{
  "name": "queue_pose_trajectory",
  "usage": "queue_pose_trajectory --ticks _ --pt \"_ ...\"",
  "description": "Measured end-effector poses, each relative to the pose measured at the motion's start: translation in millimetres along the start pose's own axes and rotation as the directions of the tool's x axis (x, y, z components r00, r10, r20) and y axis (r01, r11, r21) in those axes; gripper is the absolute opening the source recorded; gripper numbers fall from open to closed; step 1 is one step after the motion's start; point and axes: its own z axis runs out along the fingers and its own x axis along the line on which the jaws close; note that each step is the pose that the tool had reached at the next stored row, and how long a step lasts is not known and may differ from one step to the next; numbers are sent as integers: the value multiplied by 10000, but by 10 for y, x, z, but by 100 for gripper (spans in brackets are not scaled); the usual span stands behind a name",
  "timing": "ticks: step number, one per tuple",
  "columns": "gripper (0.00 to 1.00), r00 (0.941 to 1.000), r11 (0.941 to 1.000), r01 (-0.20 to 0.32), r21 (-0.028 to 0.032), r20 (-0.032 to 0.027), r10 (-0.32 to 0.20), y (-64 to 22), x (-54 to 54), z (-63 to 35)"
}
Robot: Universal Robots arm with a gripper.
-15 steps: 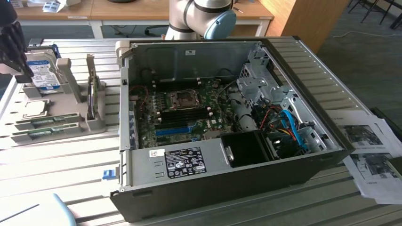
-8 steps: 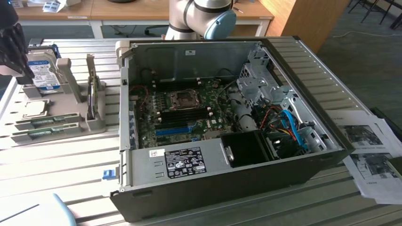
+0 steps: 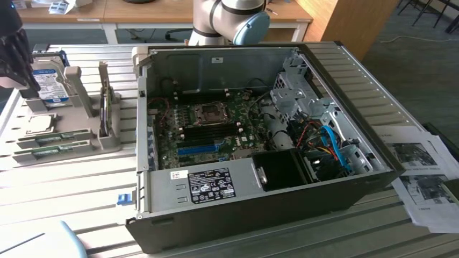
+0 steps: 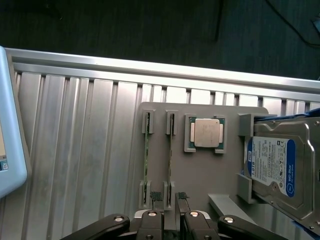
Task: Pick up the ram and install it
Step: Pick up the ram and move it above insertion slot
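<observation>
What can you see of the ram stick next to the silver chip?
The ram stick is a long, thin green circuit board standing on its edge, so mostly its narrow edge shows. Each end sits in a slotted post of the grey holder, beside a second stick. The open tool hovers above the stick, not touching it.

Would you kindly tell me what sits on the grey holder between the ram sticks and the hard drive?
The silver processor chip lies there, touching neither the ram sticks nor the hard drive, as the wrist view shows.
</observation>
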Motion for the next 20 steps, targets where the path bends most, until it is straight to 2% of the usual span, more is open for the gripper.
queue_pose_trajectory --ticks 20 --pt "23 10000 10000 1 1 0 -1 -5 1 124"
